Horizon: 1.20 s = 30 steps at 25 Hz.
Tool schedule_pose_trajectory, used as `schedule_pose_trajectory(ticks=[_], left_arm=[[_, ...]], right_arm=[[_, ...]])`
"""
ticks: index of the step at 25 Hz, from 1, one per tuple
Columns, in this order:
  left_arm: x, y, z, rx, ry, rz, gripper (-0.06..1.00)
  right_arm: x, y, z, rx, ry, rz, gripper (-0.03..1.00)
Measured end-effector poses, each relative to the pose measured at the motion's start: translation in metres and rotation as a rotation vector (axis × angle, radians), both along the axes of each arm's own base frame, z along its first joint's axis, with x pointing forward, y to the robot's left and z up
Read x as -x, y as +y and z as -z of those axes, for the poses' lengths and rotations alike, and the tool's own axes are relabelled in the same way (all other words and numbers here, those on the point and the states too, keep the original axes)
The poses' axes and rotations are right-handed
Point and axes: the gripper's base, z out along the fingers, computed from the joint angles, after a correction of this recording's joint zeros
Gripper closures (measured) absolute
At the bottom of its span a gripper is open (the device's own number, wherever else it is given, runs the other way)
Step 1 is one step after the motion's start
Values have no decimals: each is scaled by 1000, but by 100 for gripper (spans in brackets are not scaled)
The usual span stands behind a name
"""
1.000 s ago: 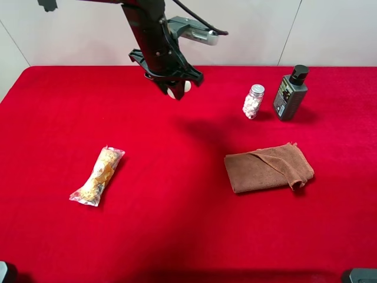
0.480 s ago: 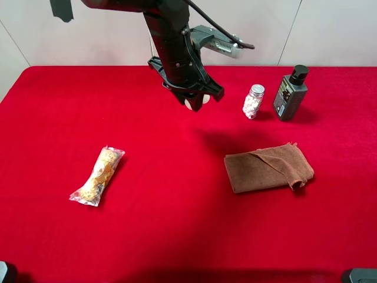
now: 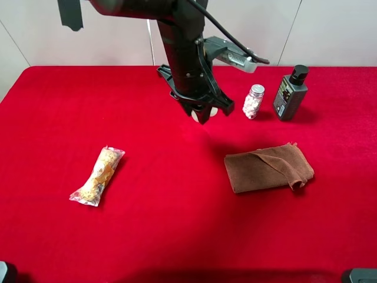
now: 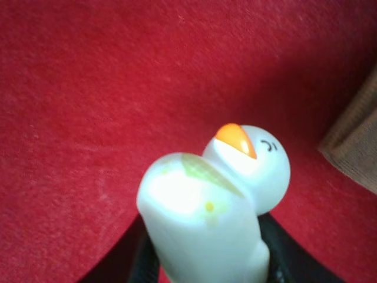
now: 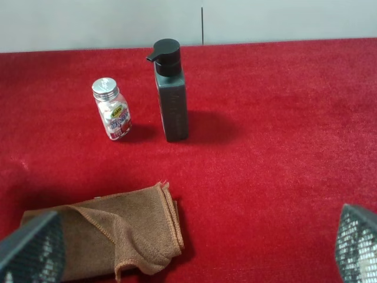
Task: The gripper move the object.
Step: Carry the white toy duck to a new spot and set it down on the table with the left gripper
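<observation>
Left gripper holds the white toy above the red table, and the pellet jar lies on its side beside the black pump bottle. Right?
No: the pellet jar stands upright, silver lid on top, beside the black pump bottle; the right wrist view shows it. The left gripper does hold the white toy above the red table.

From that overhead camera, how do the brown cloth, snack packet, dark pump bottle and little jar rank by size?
Largest: brown cloth.
Then snack packet and dark pump bottle, too alike to rank.
Smallest: little jar.
</observation>
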Motion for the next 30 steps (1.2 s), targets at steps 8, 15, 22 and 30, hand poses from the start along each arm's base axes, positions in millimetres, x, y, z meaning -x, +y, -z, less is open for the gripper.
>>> schedule_pose_trajectory(ticks=[8,15,22,30], left_arm=[[18,-15,4,-32,6,40,62],[36,-28,31,-87,60,57,62],[52,-21,53,-116,133,39,62],[61,-12,71,-117,167,18,62]], right_arm=[[0,0,0,0,0,0,27],[0,0,0,0,0,0,27],[0,0,0,-3,0,-2,27],[0,0,0,-3,0,-2,27]])
